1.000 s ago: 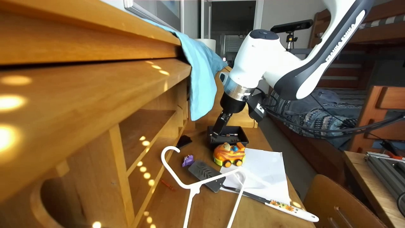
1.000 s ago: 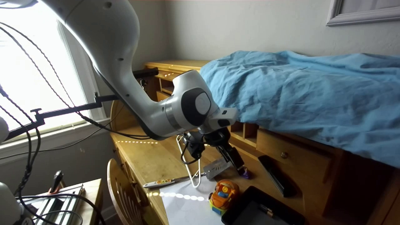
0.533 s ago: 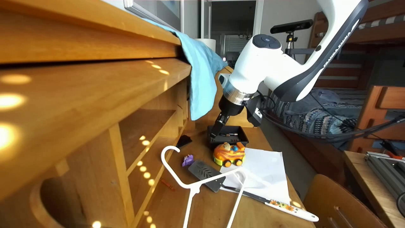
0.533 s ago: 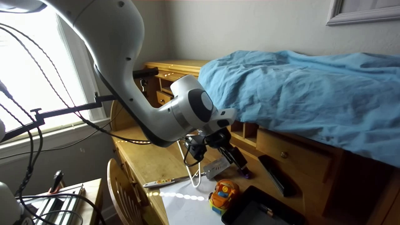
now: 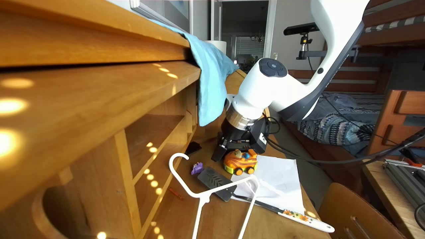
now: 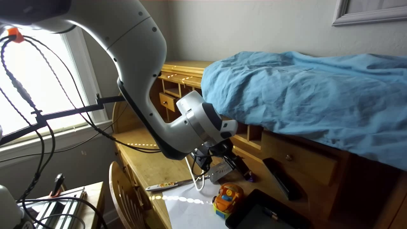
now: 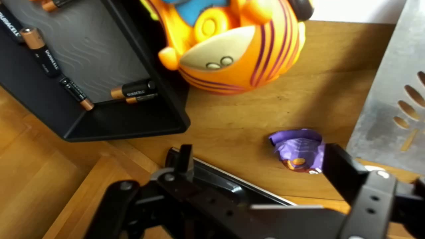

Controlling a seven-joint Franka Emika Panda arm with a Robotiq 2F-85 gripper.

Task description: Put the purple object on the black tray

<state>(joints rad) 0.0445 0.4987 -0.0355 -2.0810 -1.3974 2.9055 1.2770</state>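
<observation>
The empty, wide-spread gripper (image 7: 259, 154) partly hides the purple object (image 7: 298, 148); the wrist view's ten-o'clock corner crops the black tray (image 7: 131, 121).

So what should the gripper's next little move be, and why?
Probably shift the open gripper slightly toward the spatula before lowering: in the wrist view, the purple object appears off-centre between its fingers, seemingly partly behind the one nearer the spatula.
</observation>
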